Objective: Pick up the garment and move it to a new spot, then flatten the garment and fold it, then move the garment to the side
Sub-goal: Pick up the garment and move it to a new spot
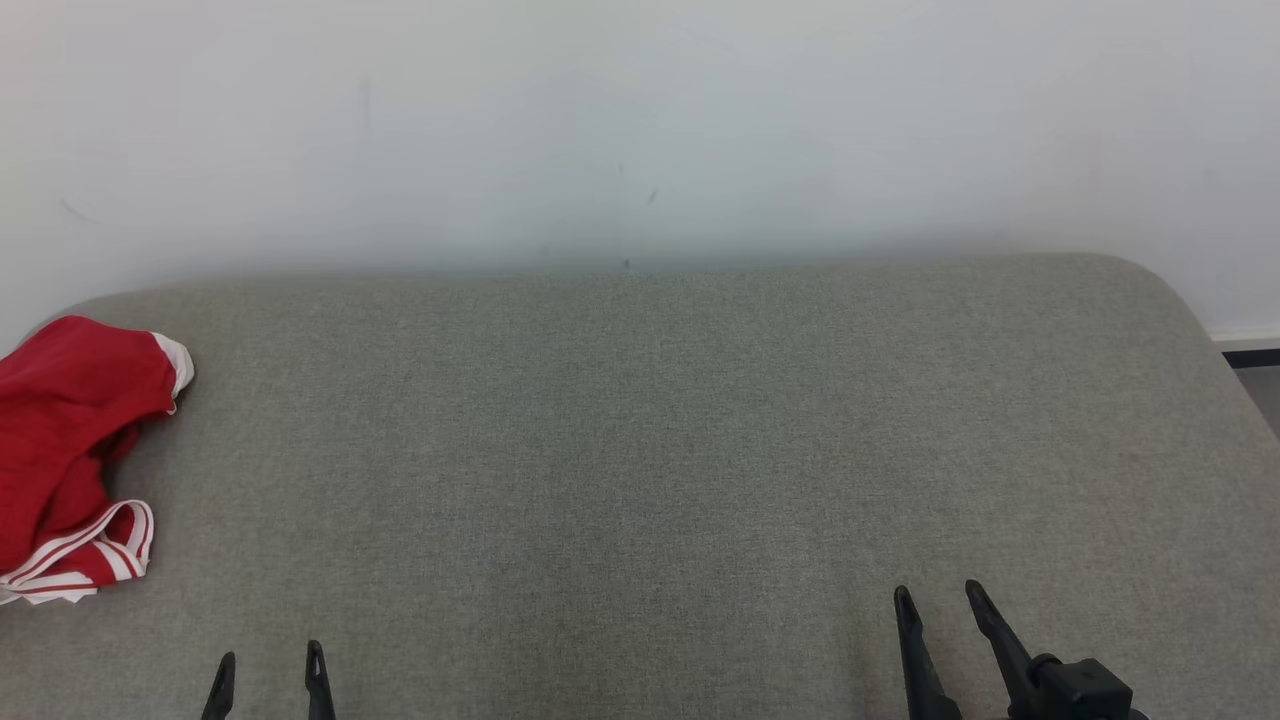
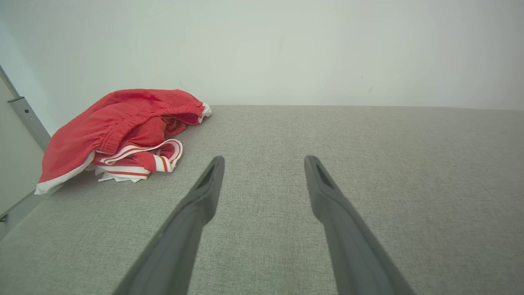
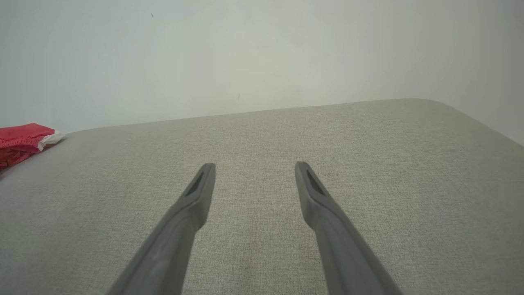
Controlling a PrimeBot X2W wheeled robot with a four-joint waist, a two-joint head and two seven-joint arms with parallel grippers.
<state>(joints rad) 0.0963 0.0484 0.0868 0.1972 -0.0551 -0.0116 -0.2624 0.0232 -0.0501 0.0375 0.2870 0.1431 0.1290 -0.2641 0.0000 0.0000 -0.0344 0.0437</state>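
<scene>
The garment (image 1: 70,450) is a crumpled red pair of shorts with white stripes, lying at the far left edge of the grey padded surface (image 1: 650,450). The left wrist view shows the garment (image 2: 123,131) bunched up, ahead and to the left of my fingers. A corner of the garment (image 3: 24,141) shows at the left edge of the right wrist view. My left gripper (image 1: 270,660) is open near the front edge, right of the garment and apart from it. My right gripper (image 1: 938,600) is open at the lower right, with nothing between its fingers.
A white wall (image 1: 640,130) runs close behind the padded surface. The surface's right corner is rounded, with floor and a dark baseboard (image 1: 1250,358) beyond it. A grey metal post (image 2: 28,119) stands left of the garment.
</scene>
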